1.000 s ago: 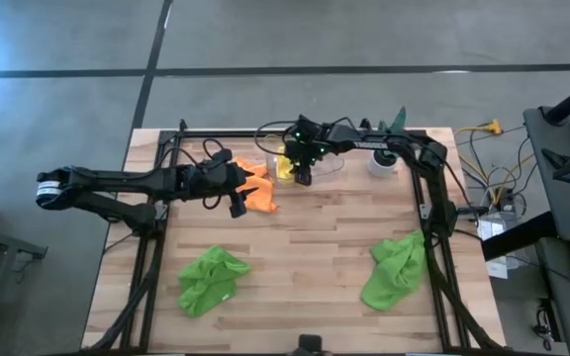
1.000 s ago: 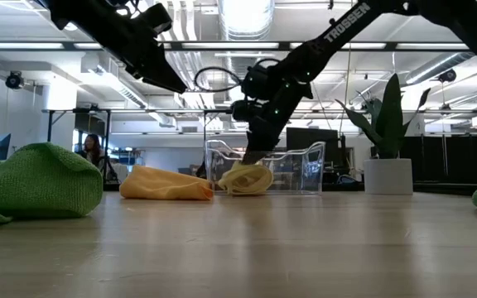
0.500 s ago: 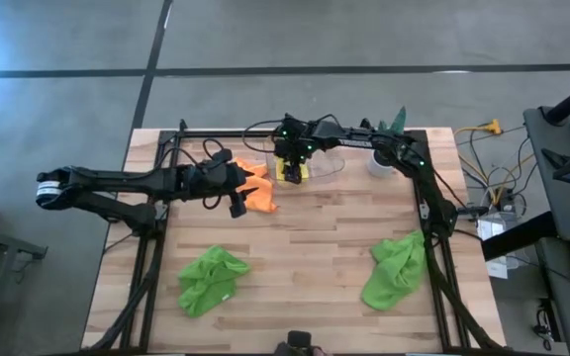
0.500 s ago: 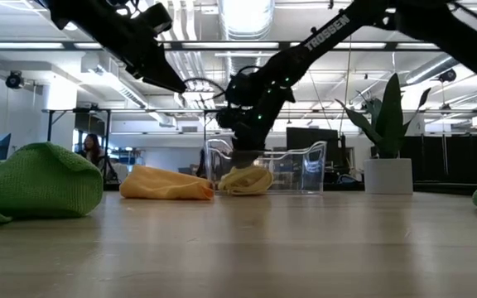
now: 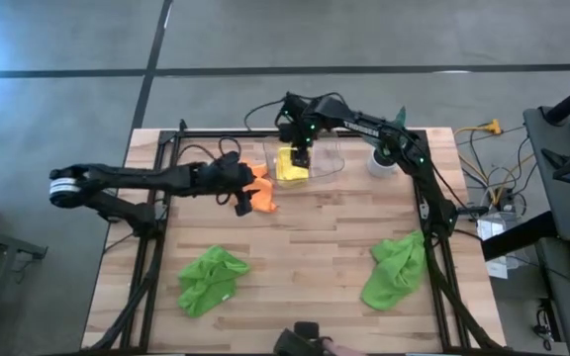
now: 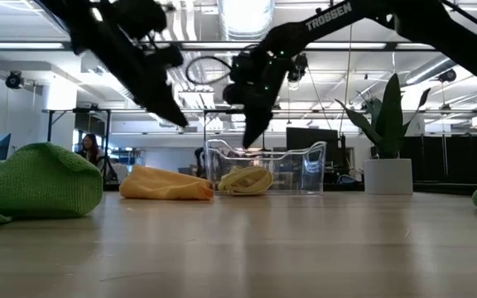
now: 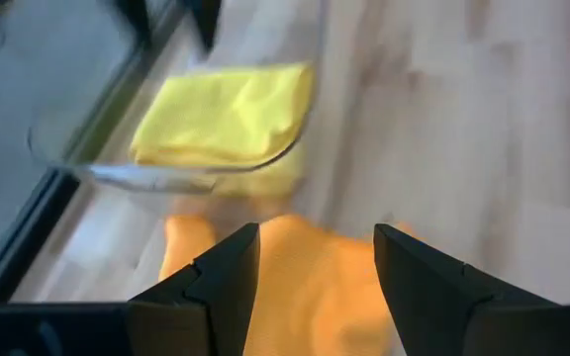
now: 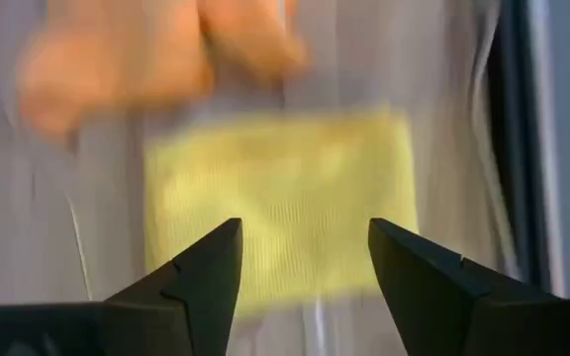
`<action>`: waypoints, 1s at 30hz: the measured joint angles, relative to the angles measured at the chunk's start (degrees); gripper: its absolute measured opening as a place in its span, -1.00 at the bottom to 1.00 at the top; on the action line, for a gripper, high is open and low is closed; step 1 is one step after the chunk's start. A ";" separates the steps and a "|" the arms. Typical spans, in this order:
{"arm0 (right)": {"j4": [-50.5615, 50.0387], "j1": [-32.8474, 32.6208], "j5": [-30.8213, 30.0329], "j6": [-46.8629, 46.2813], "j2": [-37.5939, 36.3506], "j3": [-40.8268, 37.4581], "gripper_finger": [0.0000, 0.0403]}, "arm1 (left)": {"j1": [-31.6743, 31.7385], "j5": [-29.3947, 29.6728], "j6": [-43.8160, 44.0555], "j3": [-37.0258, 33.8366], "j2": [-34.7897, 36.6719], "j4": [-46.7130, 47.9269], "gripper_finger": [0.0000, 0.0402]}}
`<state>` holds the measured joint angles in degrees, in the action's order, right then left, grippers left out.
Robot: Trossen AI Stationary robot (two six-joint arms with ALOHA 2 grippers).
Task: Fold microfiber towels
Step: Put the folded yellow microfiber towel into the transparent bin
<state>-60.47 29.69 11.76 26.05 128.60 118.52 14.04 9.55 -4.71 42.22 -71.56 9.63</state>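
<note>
A folded yellow towel lies flat in a clear container at the far middle of the table. My right gripper hangs open above it, clear of it; its wrist view shows the yellow towel below the fingers. A crumpled orange towel lies on the table just left of the container. My left gripper is open and hovers over the orange towel's left side. Two lime green towels lie bunched near the front left and front right.
A spiky green plant in a white pot stands right of the container at the far edge. A black frame runs along the table's left, far and right sides. Bare wood lies between the two green towels.
My right gripper has risen off the yellow towel and drawn back toward the table's far edge; the towel stays folded in the container. My left gripper has come down and a little toward the table's right, closer to the orange towel.
</note>
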 joint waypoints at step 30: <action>5.02 1.52 -5.90 8.22 0.90 -12.99 0.07 | 9.82 -9.45 2.91 5.53 -19.22 -15.19 -0.08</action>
<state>-55.45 31.21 5.86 34.28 129.49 105.53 23.86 0.10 -1.80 47.75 -90.78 -5.56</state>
